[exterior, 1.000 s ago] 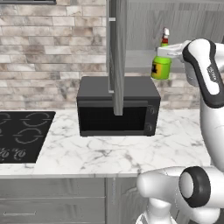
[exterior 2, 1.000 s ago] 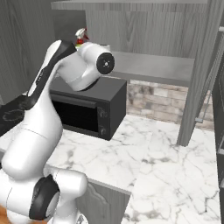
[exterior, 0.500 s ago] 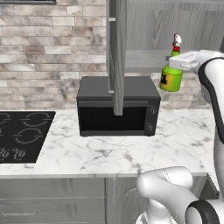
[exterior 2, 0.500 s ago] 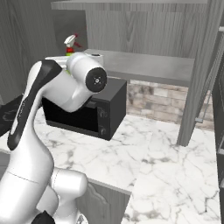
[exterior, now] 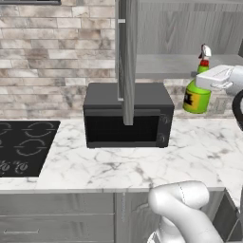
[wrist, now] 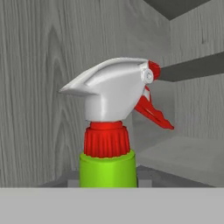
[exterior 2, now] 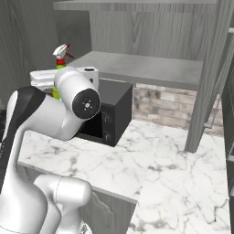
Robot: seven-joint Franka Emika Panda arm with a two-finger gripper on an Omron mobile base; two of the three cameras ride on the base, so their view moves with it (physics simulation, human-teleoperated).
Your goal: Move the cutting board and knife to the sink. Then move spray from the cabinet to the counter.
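Spray (exterior: 197, 93) carried lower, gripper (exterior: 205, 84) apparently clamping it (upright), above counter (exterior: 142, 166)

- Spray (exterior: 196, 96): yellow label w/ a dark mark on it, too small + blurred to read; no letters or brand made out.
- Hand view, spray head close up: plain white nozzle, red neck, no print.
- Microwave (exterior: 127, 115), far side of counter: knobs at right, no legible markings.
- Stove (exterior: 21, 151) at left: small white control marks on near edge, unreadable.
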